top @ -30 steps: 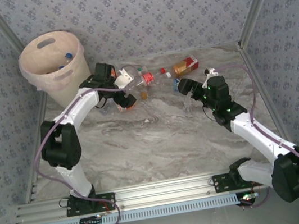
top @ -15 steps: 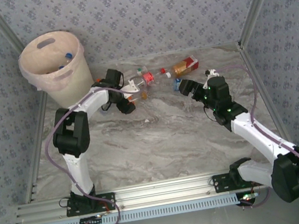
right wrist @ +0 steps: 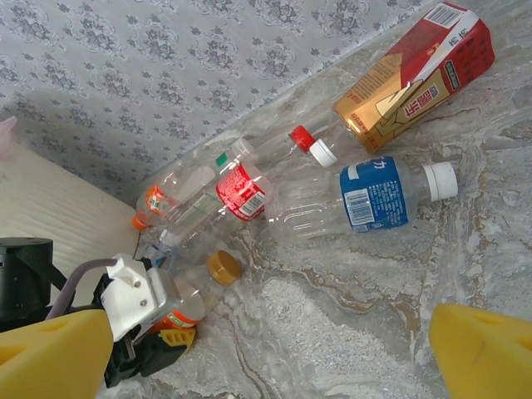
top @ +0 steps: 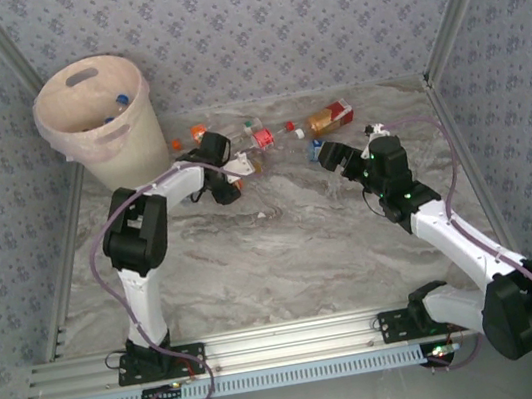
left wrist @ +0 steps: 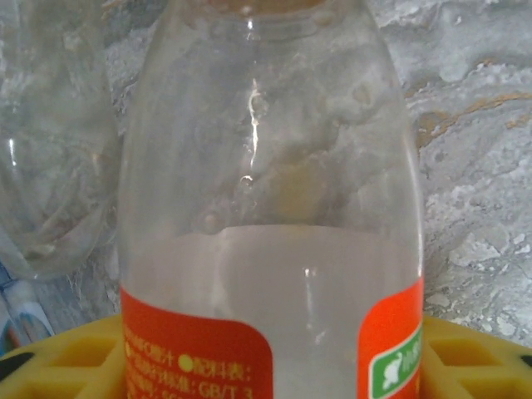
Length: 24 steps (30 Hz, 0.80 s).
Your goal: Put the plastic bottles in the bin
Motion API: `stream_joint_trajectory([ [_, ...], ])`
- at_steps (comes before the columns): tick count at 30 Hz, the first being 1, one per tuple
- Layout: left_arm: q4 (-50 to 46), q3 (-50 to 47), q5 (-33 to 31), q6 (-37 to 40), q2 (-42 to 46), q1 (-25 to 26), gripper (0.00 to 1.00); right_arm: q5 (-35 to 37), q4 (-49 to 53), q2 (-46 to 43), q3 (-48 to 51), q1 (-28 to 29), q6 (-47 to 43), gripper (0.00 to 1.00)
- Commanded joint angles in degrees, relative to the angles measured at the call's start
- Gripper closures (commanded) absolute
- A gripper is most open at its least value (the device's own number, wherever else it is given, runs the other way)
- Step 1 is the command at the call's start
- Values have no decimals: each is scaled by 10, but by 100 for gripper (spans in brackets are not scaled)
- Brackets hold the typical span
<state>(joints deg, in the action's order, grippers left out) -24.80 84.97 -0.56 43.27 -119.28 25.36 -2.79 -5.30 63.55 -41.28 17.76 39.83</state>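
Overhead, bin (top: 84, 137): a large round cream bucket with a pinkish liner and slot handles, upright at the far left corner of the bench (top: 284, 247).
Overhead, in the bin: a few clear bottles lie low inside, and two blue caps (top: 122, 99) show among them.
Overhead, plastic bottles (top: 262, 139): a loose row on their sides along the far edge, just right of the bin. The bodies are clear, one has an orange cap and one a red label.
Overhead, carton (top: 332, 115): red and gold, lying at the right end of that row.
Overhead, left gripper (top: 229, 172): down among the bottles at the left end of the row, near the foot of the bin.
Overhead, right gripper (top: 332, 156): just near of the carton, jaws spread.
Left wrist, orange-labelled bottle (left wrist: 270, 208): clear, with a cloudy white band and an orange label with small print, sitting between the yellow fingers (left wrist: 58, 357).
Left wrist, jaws: closed in on this bottle, one yellow pad against each side.
Left wrist, neighbour: a second clear bottle (left wrist: 50, 150) lies just to the left on the marble.
Right wrist, jaws: wide apart, a yellow tip at each lower corner, with bare bench between them.
Right wrist, blue-labelled bottle (right wrist: 374, 195): clear with a white cap, on its side just near of the carton.
Right wrist, red-labelled bottle (right wrist: 241, 193): clear, lying left of the blue-labelled one.
Right wrist, orange-labelled bottle: has a gold cap (right wrist: 223, 266) and lies on the bench with its lower end in the left gripper.
Right wrist, bin: its cream wall stands at the left edge, close beside the held bottle.
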Motion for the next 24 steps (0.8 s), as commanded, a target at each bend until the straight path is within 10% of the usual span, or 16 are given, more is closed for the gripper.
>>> stream_joint_trajectory([
  [1,19,-10,13,-20,12,-7,52,-6,5,1,1,-4,2,0],
  [12,78,-38,113,-133,123,-38,59,-99,-149,12,39,3,-33,0],
  [24,147,-74,191,-228,249,-69,59,-40,-169,49,16,93,-173,0],
])
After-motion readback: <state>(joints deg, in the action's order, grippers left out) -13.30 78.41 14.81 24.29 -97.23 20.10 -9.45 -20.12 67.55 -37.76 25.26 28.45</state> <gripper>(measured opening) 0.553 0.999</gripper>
